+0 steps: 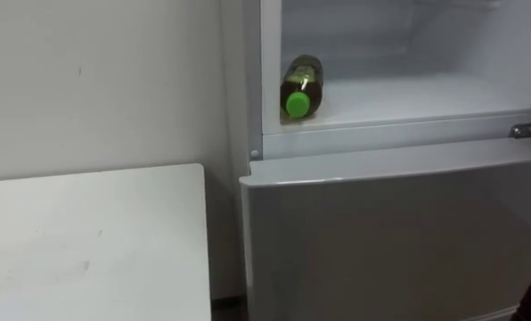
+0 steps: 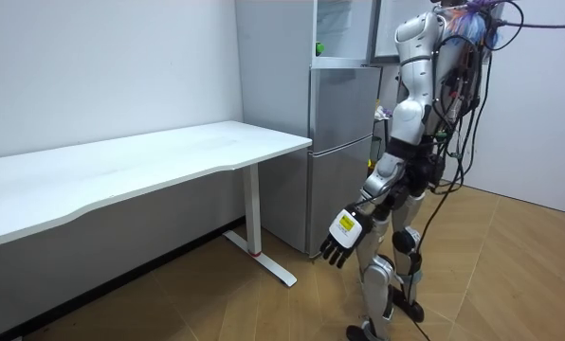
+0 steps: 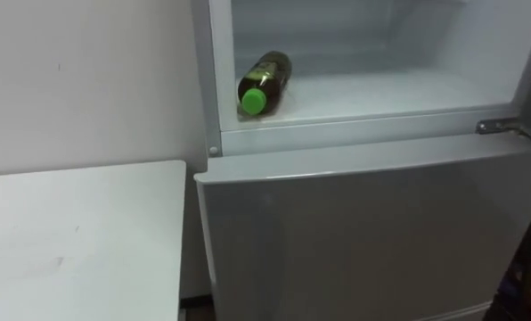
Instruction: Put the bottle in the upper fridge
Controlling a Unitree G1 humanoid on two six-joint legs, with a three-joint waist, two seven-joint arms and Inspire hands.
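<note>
left robot hand (image 2: 342,237) hangs low between the robot and the fridge (image 2: 339,152), fingers loosely relaxed and holding nothing. judged from this, the placing step is done and the arm is kept clear of the opening.

bottle (image 1: 298,86) lies on its side on the floor of the upper compartment (image 1: 426,94), at the front left corner. its cap (image 1: 297,105) points toward the robot, close to the sill. this pose probably comes from a sideways release just inside the edge. being round, the bottle could roll, though the left wall just beside it should check that.

- bottle: dark olive, glossy cylinder with a bright green screw cap.
- upper compartment: pale, smooth walls and floor, standing open.
- lower door (image 1: 399,241): shut, flat, satin grey, with a rounded top edge.
- hinge bracket (image 1: 528,131): small and metal, at the right between the two sections.
- desk (image 1: 87,241): white, matt, flat slab, just beside the fridge on the robot's left.
</note>
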